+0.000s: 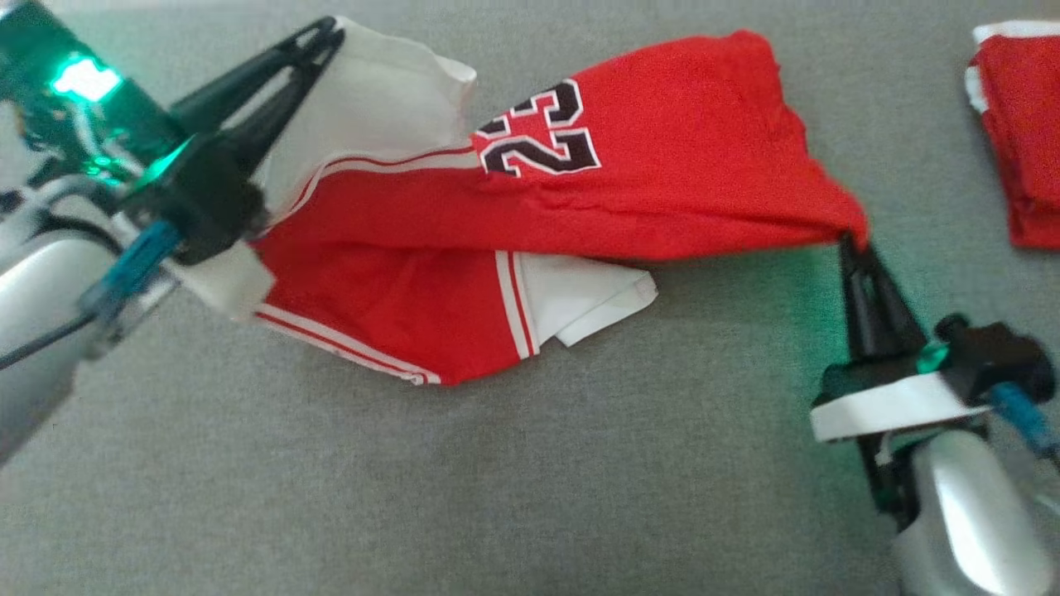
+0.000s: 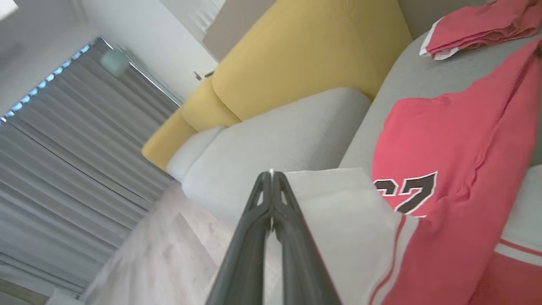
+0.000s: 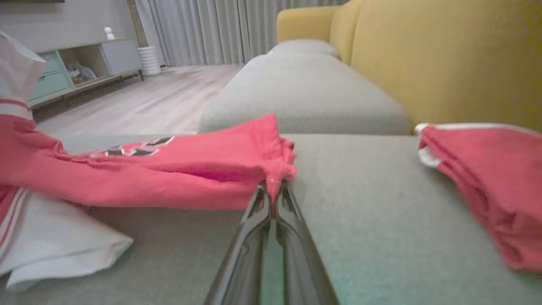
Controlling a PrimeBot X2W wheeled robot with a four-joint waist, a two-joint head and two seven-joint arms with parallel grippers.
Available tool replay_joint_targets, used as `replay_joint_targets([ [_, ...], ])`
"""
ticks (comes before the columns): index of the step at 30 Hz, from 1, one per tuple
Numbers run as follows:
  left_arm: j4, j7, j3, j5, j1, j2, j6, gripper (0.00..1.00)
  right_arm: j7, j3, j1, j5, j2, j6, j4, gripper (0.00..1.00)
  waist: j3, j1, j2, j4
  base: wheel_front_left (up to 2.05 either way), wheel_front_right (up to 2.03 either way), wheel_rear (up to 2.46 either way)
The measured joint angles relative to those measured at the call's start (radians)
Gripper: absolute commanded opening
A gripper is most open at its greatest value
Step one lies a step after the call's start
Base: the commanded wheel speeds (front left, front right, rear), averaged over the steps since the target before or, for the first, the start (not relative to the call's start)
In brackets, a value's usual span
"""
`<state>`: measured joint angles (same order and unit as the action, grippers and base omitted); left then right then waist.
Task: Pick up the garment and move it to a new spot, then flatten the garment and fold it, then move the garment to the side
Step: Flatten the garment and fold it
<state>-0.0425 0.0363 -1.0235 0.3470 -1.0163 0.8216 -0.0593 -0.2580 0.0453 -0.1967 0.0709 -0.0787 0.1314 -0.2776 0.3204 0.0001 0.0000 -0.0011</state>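
Observation:
The garment [image 1: 662, 157] is a red jersey with white panels, striped trim and a black number, lying crumpled across the grey cushion. My left gripper [image 1: 325, 35] is shut on its white upper-left corner [image 2: 322, 190], fingers pressed together with a sliver of cloth at the tips. My right gripper [image 1: 851, 240] is shut on the red right-hand corner, which bunches up at the fingertips [image 3: 275, 182]. Between the two grips the red cloth [image 3: 178, 169] is raised off the cushion, and a white flap [image 1: 588, 302] trails below it.
A second red garment [image 1: 1023, 132] lies folded at the far right [image 3: 487, 178]. The grey cushion [image 1: 530, 480] has open room in front. A yellow backrest [image 3: 444, 63] stands behind, and beyond the seat edge are a wooden floor [image 3: 139, 101] and curtains.

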Motion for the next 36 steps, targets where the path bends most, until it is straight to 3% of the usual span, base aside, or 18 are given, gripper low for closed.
replay_joint_targets([
  [4, -0.001, -0.107, 0.032, -0.057, -0.002, 0.048, -0.042, 0.0, 0.0, -0.016, -0.032, -0.002, -0.054, 0.0, 0.083, 0.0, -0.042, -0.0001, 0.0, -0.009, 0.0, 0.0, 0.0],
  [10, -0.013, -0.247, 0.123, -0.069, -0.026, 0.099, -0.102, 0.0, 0.001, -0.026, -0.147, 0.029, -0.191, 0.0, 0.158, 0.0, -0.127, -0.0002, 0.0, -0.018, 0.0, 0.0, 0.0],
  [16, -0.055, -0.295, 0.244, -0.056, -0.107, 0.122, -0.151, 0.0, 0.129, -0.085, -0.267, 0.109, -0.259, 0.0, 0.313, 0.0, -0.204, -0.0003, 0.0, -0.026, 0.0, 0.0, 0.0],
  [19, -0.07, -0.298, 0.304, -0.025, -0.137, 0.122, -0.152, 0.0, 0.203, -0.079, -0.326, 0.127, -0.293, 0.0, 0.355, 0.0, -0.223, -0.0005, 0.0, -0.037, 0.0, 0.0, 0.0],
  [23, -0.038, -0.302, 0.366, 0.017, -0.181, 0.084, -0.114, 0.0, 0.258, -0.033, -0.427, 0.154, -0.318, 0.0, 0.316, 0.0, -0.21, -0.0003, 0.0001, -0.048, 0.0, 0.0, 0.0],
  [24, 0.016, -0.302, 0.368, 0.014, -0.202, 0.058, -0.075, 0.0, 0.271, 0.004, -0.491, 0.175, -0.319, 0.0, 0.253, 0.0, -0.19, -0.0002, 0.0, -0.049, 0.0, 0.0, 0.0],
  [28, 0.166, -0.302, 0.366, -0.027, -0.255, -0.008, 0.002, 0.0, 0.285, 0.092, -0.635, 0.205, -0.312, 0.0, 0.106, 0.0, -0.132, 0.0001, 0.0, -0.05, 0.0, 0.0, 0.0],
  [36, 0.325, -0.302, 0.375, -0.176, -0.446, -0.142, 0.044, 0.0, 0.165, 0.16, -0.926, 0.17, -0.298, 0.0, -0.151, 0.0, 0.014, 0.0003, 0.0, -0.049, 0.0, 0.0, 0.0],
])
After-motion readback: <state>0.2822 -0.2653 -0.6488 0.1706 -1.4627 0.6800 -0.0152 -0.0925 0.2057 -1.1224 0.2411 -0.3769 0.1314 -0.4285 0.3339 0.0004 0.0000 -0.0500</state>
